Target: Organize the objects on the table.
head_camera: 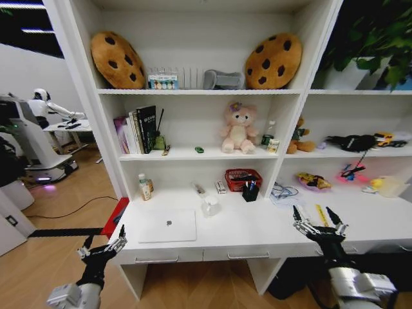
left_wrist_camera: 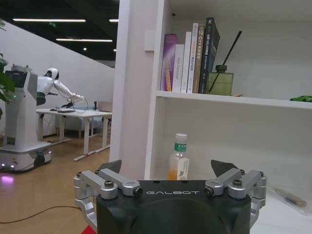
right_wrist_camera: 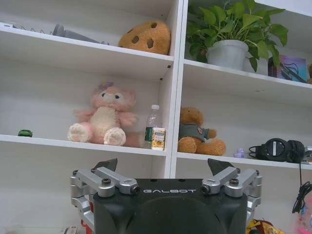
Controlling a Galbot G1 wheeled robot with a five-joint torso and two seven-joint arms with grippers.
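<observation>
Both grippers, left [head_camera: 103,248] and right [head_camera: 317,220], were held open and empty at the lower frame; the laptop [head_camera: 168,226] at lower centre could be scraped by a careless reach.

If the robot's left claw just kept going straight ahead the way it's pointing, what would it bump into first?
Probably the small orange drink bottle standing on the white table. In the wrist view it sits dead centre between the open fingers of the left gripper. Depth is unclear, so the shelf unit's upright post beside it could come first.
</observation>
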